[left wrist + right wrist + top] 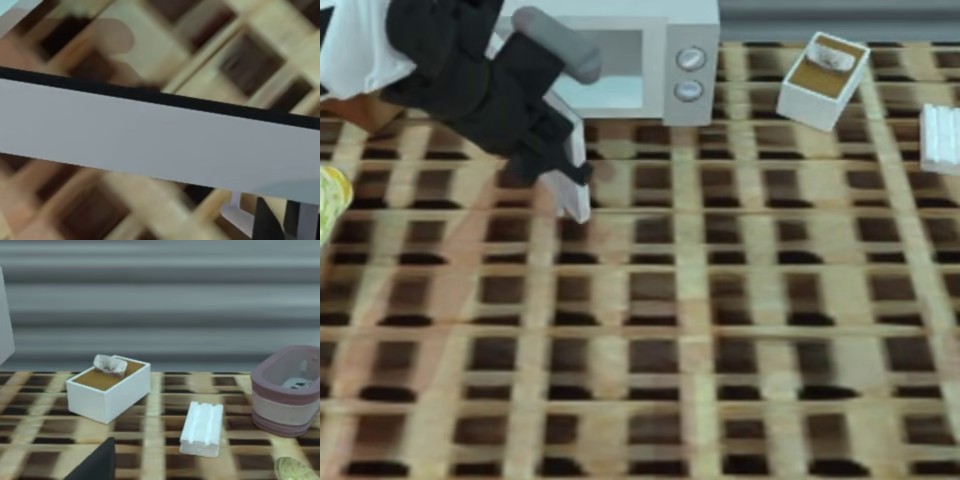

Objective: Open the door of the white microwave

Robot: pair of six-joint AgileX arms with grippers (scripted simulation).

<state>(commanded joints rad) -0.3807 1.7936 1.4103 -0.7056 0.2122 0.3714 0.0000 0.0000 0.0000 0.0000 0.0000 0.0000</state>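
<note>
Wood-lattice table [720, 300]: boxy white microwave [685, 60] cavity exposed, left gripper [575, 185] on the swung-out light-grey door panel [150, 135], finger state unclear—follow the hinge arc, don't yank.

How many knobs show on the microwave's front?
2, both on the white microwave right front panel, stacked: upper knob above lower knob. None seem hidden there.

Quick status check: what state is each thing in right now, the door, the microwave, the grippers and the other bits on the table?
door: swung open, edge-on, sticking out from the microwave's left front.
white microwave: open, pale cavity showing, upright at the table's back.
left gripper: at the door's outer edge.
right gripper: partly in view, touching nothing.
small white box: upright, open-topped.
white ridged block: lying flat.
pink tub: upright.
</note>
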